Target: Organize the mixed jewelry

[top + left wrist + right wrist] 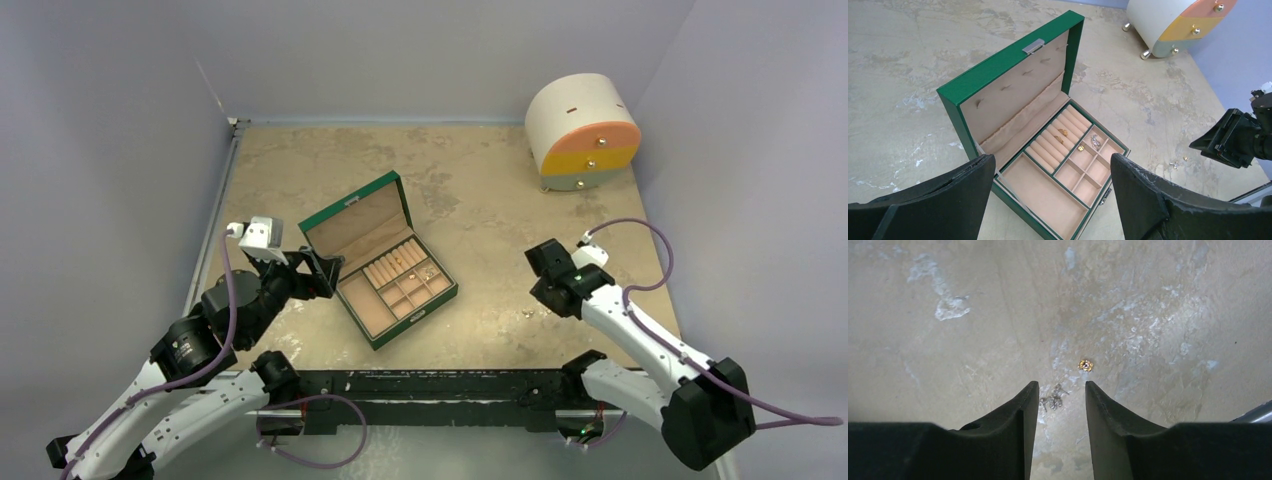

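The green box (440,297) lies open mid-table. In the left wrist view its tan compartments (1048,197) hold two gold rings (1063,132) on the ring rolls, a small gold piece (1080,148) and a silver earring (1095,142). My left gripper (1052,160) is open and empty, just left of the box (325,271). My right gripper (1061,386) is open and hangs low over the table right of the box (548,280). A silver earring cluster (1053,399) lies between its fingertips, and a tiny gold piece (1085,365) lies just beyond them.
The round white-and-orange drawer cabinet (583,130) stands at the back right, drawers shut. The box lid (1013,90) stands upright toward the back left. The marbled tabletop (480,210) is walled at the left, back and right.
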`<state>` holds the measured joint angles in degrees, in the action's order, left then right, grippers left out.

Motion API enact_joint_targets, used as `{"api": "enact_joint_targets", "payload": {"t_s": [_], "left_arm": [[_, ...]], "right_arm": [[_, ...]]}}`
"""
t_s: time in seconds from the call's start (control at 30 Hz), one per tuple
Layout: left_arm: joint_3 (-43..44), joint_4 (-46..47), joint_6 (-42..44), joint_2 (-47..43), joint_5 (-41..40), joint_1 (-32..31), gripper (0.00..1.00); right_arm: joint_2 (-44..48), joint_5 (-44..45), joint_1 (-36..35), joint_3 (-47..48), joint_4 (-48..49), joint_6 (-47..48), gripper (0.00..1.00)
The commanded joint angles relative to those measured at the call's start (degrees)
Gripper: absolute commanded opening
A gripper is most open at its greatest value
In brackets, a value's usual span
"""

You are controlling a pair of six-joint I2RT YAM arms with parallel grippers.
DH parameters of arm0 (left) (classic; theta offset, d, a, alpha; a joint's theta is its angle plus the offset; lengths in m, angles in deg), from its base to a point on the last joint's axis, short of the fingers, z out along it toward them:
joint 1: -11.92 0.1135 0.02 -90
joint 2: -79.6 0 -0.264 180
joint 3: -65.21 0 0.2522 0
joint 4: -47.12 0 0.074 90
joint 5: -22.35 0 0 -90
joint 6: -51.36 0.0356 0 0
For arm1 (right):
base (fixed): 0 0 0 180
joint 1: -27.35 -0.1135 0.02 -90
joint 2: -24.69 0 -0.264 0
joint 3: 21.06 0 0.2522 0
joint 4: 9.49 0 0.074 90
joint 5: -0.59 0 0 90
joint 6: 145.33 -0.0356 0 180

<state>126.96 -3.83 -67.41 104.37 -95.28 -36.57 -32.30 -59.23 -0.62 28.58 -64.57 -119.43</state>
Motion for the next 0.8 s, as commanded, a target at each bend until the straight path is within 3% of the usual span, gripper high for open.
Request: {"api": "enact_joint_targets", "payload": {"t_s": [0.0, 0.77], "left_arm": [[-0.01, 2.3, 1.18, -0.28, 0.25, 0.19, 0.85], [-0.09, 2.3, 1.09, -1.02, -0.01, 0.23, 0.85]], "right_arm": [[-1.95, -0.78, 2.24, -1.46, -1.36, -3.72, 0.43], [-5.85, -2.38, 7.74, -4.49, 2.82, -6.91, 0.3]]}}
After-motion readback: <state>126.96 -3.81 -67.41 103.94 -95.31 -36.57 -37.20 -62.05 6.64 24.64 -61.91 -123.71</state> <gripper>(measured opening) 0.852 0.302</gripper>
